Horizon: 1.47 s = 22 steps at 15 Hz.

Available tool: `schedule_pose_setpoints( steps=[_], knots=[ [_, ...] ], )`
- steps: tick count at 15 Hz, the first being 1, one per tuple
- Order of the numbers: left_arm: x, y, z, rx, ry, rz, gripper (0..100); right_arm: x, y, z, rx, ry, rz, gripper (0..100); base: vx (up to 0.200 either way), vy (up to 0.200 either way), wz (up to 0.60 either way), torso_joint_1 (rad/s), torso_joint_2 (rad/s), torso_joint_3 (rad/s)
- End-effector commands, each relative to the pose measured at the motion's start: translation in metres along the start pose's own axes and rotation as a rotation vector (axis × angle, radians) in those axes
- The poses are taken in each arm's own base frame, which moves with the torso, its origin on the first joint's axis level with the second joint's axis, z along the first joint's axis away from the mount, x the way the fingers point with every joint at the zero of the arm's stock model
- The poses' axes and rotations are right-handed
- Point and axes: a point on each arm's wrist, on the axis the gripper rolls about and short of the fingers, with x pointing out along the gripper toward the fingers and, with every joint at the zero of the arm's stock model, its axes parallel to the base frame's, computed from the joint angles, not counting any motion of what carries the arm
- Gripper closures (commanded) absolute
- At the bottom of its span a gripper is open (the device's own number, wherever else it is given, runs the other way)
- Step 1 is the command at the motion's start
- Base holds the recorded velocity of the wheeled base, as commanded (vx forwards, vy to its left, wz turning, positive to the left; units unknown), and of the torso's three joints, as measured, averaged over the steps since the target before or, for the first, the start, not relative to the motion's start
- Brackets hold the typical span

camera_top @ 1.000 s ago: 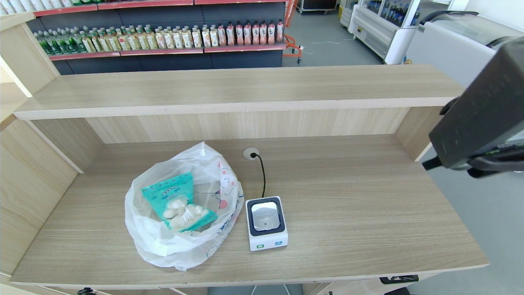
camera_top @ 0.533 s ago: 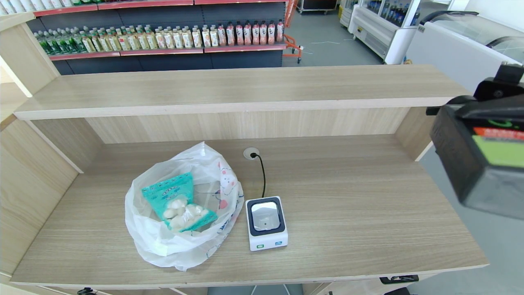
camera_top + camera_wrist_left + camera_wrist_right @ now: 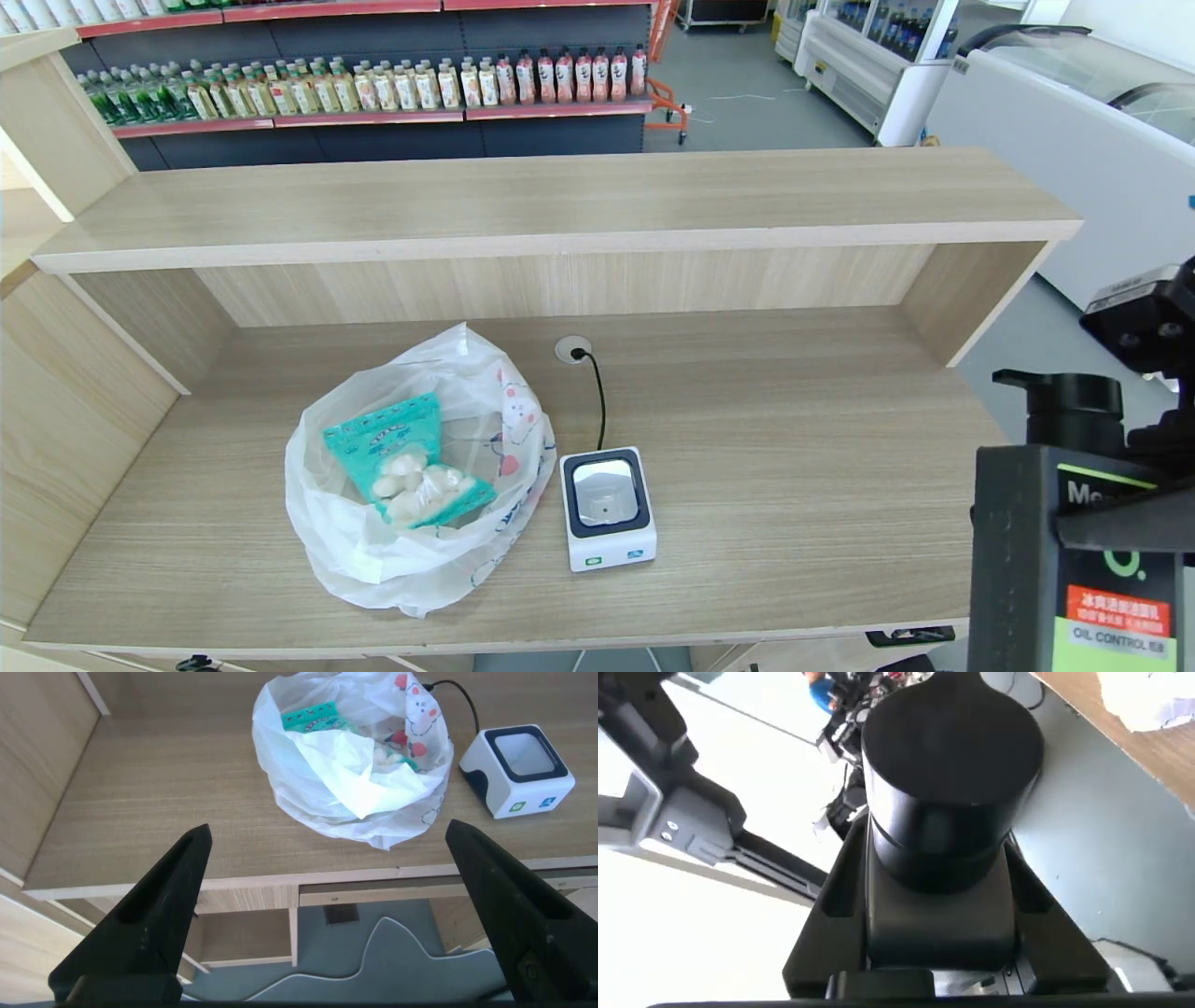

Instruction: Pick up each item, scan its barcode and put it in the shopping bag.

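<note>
Wood-grain counter (image 3: 794, 448) carries a white shopping bag (image 3: 345, 551), mouth open upward. By the counter's right front corner the dark pump bottle (image 3: 1018, 560) is upright, long axis vertical, spout pointing left, clamped in the right gripper (image 3: 938, 915). The left gripper (image 3: 329, 840) gapes wide, holding nothing, before the bag. The scanner (image 3: 607, 509) sits just right of the bag; a teal packet (image 3: 401, 457) lies inside.
</note>
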Motion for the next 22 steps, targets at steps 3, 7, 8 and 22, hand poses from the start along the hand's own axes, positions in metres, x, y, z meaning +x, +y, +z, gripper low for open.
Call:
schedule_pose_setpoints(
  steps=[3,7,8,22],
  knots=[
    [0.0,0.0,0.0,0.0,0.001,0.0,0,0.0,-0.05,-0.011,-0.102,0.004,0.036,100,0.0,0.0,0.0,0.0,0.0,0.0],
    [0.0,0.0,0.0,0.0,0.001,0.001,0,-0.004,-0.086,-0.017,-0.269,-0.011,0.017,100,0.0,0.0,0.0,0.0,0.0,0.0],
    [0.0,0.0,0.0,0.0,0.001,0.0,0,-0.004,-0.089,-0.016,-0.297,-0.013,0.014,100,0.0,0.0,0.0,0.0,0.0,0.0],
    [0.0,0.0,0.0,0.0,0.001,0.001,0,0.041,-0.11,0.029,-0.762,0.045,0.073,100,0.0,0.0,0.0,0.0,0.0,0.0]
  ],
)
